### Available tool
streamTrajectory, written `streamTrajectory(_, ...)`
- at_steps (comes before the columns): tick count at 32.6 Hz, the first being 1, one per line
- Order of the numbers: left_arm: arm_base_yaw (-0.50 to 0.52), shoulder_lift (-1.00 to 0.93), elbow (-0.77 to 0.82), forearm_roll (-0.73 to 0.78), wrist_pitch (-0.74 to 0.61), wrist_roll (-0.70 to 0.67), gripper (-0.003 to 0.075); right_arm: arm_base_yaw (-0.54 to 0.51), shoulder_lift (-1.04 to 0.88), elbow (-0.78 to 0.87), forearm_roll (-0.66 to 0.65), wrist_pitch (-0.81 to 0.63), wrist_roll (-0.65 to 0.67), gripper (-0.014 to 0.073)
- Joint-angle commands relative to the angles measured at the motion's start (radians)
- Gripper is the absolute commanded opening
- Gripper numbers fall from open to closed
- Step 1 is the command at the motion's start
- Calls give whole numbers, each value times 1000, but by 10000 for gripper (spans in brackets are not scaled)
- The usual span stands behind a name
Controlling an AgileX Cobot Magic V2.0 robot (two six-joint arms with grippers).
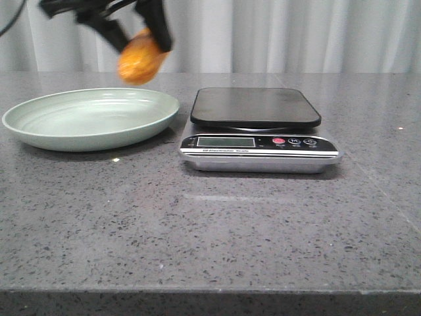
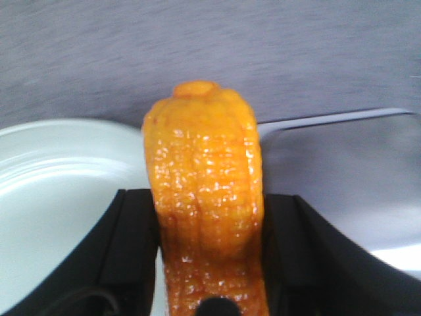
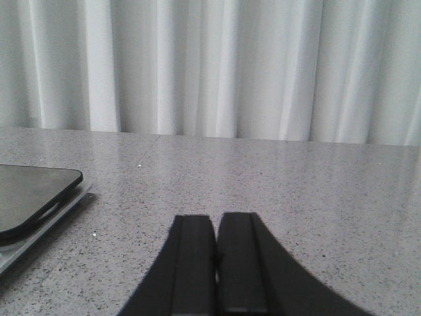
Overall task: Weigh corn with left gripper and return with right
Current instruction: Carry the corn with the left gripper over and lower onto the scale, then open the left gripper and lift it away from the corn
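My left gripper (image 1: 138, 33) is shut on the corn (image 1: 139, 59), a stubby glossy orange-yellow cob, and holds it in the air above the right rim of the pale green plate (image 1: 39, 131). In the left wrist view the corn (image 2: 205, 210) sits between the two black fingers (image 2: 125, 250), over the plate's edge (image 2: 59, 197) and the scale's corner (image 2: 342, 171). The scale (image 1: 256, 128) with its black platform (image 1: 255, 106) stands right of the plate, nothing on it. My right gripper (image 3: 216, 227) is shut and empty, low over the table right of the scale; it is out of the front view.
The scale's platform edge (image 3: 33, 197) shows in the right wrist view. White curtains (image 1: 296, 33) hang behind the grey speckled table (image 1: 210, 230).
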State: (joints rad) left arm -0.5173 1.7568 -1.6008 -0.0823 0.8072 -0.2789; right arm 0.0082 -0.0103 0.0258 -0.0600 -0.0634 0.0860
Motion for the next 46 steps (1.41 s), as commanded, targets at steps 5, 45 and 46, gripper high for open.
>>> streamTrajectory(5,-109,38,-143,-23,-20,-78,263,-3,-17,-6,5,-82,-10,152)
streamTrajectory(45,-175,112,-236,73,39,-208,533,-3,-18,-6,5,-82,-10,152)
streamTrajectory(46,-175,102,-236,94,44,-208,533,-3,-18,-6,5,-82,-10,152)
